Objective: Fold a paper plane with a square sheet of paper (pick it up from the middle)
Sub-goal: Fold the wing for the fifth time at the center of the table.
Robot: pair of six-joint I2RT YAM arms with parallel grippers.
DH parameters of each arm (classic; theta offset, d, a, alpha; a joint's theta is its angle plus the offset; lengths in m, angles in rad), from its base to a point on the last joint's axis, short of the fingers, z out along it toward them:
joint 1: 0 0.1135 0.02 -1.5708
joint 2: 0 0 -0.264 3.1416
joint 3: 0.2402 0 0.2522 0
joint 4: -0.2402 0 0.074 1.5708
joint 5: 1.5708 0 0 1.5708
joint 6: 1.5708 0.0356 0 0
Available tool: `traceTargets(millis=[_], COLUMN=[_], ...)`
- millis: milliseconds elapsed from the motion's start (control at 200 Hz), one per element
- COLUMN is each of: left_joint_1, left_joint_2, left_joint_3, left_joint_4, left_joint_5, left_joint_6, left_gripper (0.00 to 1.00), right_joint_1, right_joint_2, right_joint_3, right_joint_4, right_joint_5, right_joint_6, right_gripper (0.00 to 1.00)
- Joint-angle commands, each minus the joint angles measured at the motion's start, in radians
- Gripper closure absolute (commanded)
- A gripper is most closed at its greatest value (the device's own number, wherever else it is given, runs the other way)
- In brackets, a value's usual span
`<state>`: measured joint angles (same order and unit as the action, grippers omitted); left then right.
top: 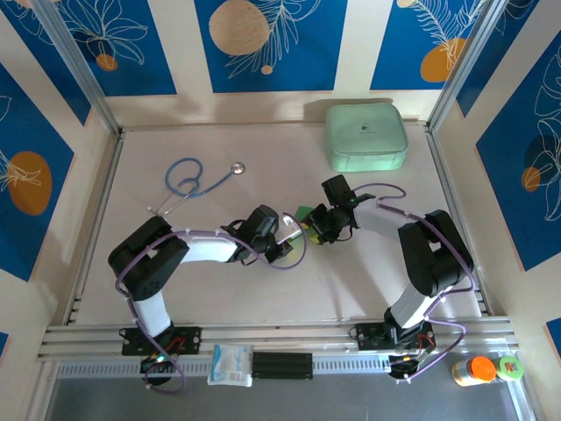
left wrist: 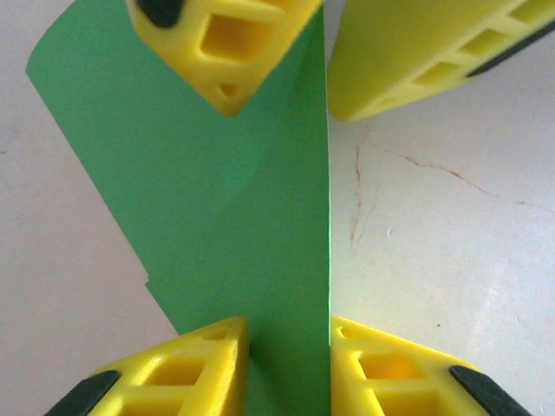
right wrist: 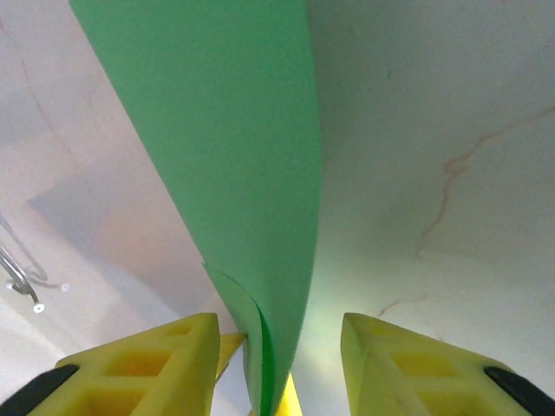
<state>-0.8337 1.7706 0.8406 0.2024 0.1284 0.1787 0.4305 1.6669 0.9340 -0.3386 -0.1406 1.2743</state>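
The square sheet of paper (left wrist: 225,199) is bright green, folded over and lifted off the table at its middle (top: 304,213). My left gripper (left wrist: 289,347) holds its lower part: both yellow fingers (left wrist: 208,364) touch the fold's sides. The right gripper's fingers (left wrist: 230,52) stand at the paper's far end. In the right wrist view the doubled paper (right wrist: 234,147) rises edge-on between my right gripper (right wrist: 280,334). Its jaws are open; the paper sits close to the left finger (right wrist: 173,355) and apart from the other. Both grippers meet mid-table, left (top: 289,235) and right (top: 317,226).
A pale mint zip case (top: 365,136) lies at the back right. A blue stethoscope (top: 188,180) lies at the back left. A white packet (top: 231,363) and small bottles (top: 480,369) sit along the front rail. Aluminium posts frame the table's sides.
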Motion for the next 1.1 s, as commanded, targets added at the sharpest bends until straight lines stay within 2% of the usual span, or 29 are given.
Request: traceTargets(millis=[0,235,335,455,545,680,870,1096], left_joint_1=[-0.011,-0.012,-0.012,-0.013,-0.014,-0.034,-0.057,-0.063], left_joint_2=[0.013,0.012,0.012,0.009,-0.009,-0.034,-0.016,0.011], left_joint_3=[-0.009,-0.017,-0.017,-0.011,0.010,0.064,0.079,0.104], left_joint_4=[0.012,0.005,-0.003,-0.019,-0.053,-0.136,-0.157,-0.165], left_joint_5=[0.000,-0.009,-0.015,-0.028,-0.034,-0.090,-0.121,-0.115], left_joint_6=[0.036,0.060,0.074,0.082,0.063,0.016,0.000,-0.016], left_gripper=[0.73,0.73,0.72,0.70,0.67,0.65,0.62,0.63], right_joint_1=[-0.016,-0.021,-0.021,-0.020,-0.018,-0.009,-0.004,-0.004], right_joint_2=[0.041,0.104,0.108,0.101,0.086,0.068,0.060,0.061], right_joint_3=[0.058,0.105,0.118,0.117,0.102,0.079,0.066,0.068], right_joint_4=[-0.092,-0.139,-0.161,-0.172,-0.165,-0.152,-0.135,-0.146], right_joint_5=[-0.039,-0.089,-0.106,-0.106,-0.103,-0.087,-0.080,-0.078], right_joint_6=[-0.059,-0.104,-0.125,-0.130,-0.113,-0.075,-0.044,-0.045], right_gripper=[0.58,0.63,0.70,0.85,0.92,0.94,0.93,0.93])
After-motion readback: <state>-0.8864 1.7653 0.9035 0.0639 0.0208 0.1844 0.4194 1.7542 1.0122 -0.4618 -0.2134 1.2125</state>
